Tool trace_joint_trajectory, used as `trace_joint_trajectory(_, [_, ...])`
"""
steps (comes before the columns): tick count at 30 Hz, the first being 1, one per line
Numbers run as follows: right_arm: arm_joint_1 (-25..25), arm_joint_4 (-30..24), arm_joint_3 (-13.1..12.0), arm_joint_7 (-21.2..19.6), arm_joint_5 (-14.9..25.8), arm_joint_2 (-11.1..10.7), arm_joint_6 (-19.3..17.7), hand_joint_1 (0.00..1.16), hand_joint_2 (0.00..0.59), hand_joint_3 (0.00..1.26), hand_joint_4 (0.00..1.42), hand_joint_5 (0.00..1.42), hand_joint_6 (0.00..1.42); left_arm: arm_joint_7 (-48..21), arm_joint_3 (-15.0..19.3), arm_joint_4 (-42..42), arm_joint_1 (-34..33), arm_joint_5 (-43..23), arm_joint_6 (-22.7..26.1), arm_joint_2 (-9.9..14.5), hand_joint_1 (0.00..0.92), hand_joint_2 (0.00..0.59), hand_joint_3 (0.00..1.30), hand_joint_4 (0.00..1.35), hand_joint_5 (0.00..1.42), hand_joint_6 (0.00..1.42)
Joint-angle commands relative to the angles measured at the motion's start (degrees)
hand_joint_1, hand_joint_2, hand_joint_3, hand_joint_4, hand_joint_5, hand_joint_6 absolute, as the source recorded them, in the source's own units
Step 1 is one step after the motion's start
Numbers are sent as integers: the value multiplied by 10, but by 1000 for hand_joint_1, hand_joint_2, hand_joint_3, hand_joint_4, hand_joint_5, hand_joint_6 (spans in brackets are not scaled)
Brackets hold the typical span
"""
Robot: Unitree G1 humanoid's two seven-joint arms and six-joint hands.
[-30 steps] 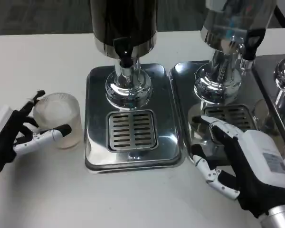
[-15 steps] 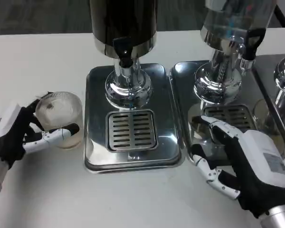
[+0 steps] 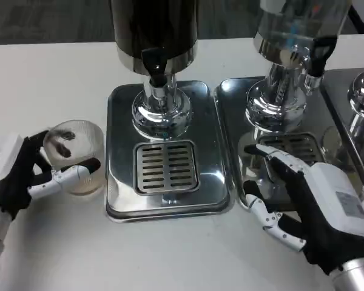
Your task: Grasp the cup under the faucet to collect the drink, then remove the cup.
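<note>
Cup [image 3: 79,154] tilted, mouth toward camera, gripped by left hand [image 3: 21,179]; right hand [image 3: 312,209] spread.

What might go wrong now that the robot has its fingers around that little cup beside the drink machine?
The left hand grips the translucent cup around its middle, but it might still tip or slip when lifted. To reach the dark dispenser's faucet, the cup must cross the raised rim of the steel drip tray and could catch there. The right hand rests over the neighbouring tray and might bump it.
</note>
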Motion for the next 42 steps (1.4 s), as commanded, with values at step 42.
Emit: trace_joint_trajectory(42, [30, -46, -11, 13, 14, 9, 22, 354, 437, 241, 197, 220, 363, 24, -13, -38, -38, 44, -49, -40, 251, 173, 483, 589, 945, 1273])
